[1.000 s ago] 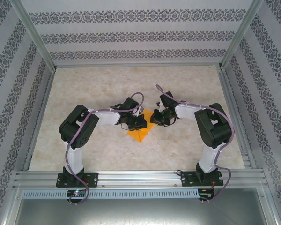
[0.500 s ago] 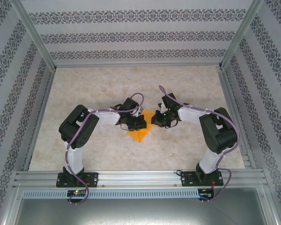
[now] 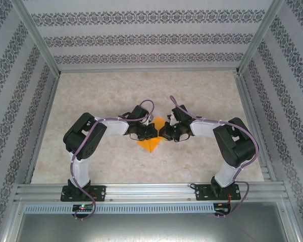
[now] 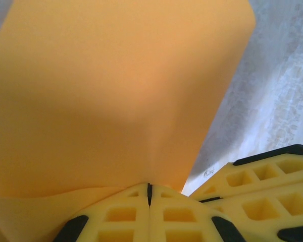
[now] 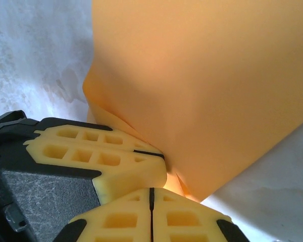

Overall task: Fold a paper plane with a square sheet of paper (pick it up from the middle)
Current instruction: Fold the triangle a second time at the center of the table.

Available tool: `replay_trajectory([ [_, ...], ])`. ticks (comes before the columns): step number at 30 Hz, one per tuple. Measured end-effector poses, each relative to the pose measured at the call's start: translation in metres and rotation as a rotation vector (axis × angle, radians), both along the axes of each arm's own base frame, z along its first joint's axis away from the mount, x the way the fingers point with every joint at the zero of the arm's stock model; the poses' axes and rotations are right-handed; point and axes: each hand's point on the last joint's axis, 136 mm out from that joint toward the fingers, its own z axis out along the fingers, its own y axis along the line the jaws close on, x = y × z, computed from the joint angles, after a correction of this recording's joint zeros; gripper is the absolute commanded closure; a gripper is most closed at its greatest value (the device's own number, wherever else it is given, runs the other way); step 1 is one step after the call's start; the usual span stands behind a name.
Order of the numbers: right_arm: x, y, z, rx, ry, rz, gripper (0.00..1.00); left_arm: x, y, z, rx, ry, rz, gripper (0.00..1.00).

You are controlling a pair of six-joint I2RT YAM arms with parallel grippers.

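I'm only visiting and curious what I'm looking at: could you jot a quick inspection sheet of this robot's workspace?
Surface: pale marbled tabletop.
Job's things: orange paper, partly folded, with a point toward the arm bases, sits mid-table between the two grippers.
Clutter: nothing seen.
Grippers: left gripper and right gripper are both closed on the paper's edge, close beside each other.
Cables: purplish cables loop along each arm.
Surroundings: patterned walls, aluminium frame.

The sheet of paper (image 3: 150,144) is plain orange. The left gripper (image 4: 149,194) and right gripper (image 5: 151,199) have yellow fingers (image 4: 116,222) edged in black. The arms (image 3: 83,136) are black and white, with lilac cables (image 3: 150,103). The table (image 3: 116,91) is veined cream, and the walls (image 3: 141,38) at nine, twelve and three o'clock carry grey floral stripes.
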Motion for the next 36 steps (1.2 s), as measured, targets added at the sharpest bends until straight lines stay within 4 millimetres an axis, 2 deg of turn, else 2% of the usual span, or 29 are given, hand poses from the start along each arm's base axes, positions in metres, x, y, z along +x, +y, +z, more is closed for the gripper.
replay_trajectory([
  [12,0.001,0.000,-0.003,0.021,-0.012,-0.004,0.95,0.001,0.001,0.000,-0.035,0.019,0.025,1.00],
  [19,-0.007,-0.003,-0.017,0.008,0.026,-0.011,0.95,0.002,0.001,0.001,-0.040,0.018,0.028,1.00],
  [33,-0.006,-0.005,-0.019,-0.035,0.031,0.013,0.95,0.003,-0.001,0.003,-0.052,0.022,0.034,1.00],
  [36,-0.005,-0.006,-0.019,-0.056,0.021,0.024,0.95,0.004,0.000,0.008,-0.052,0.015,0.034,1.00],
])
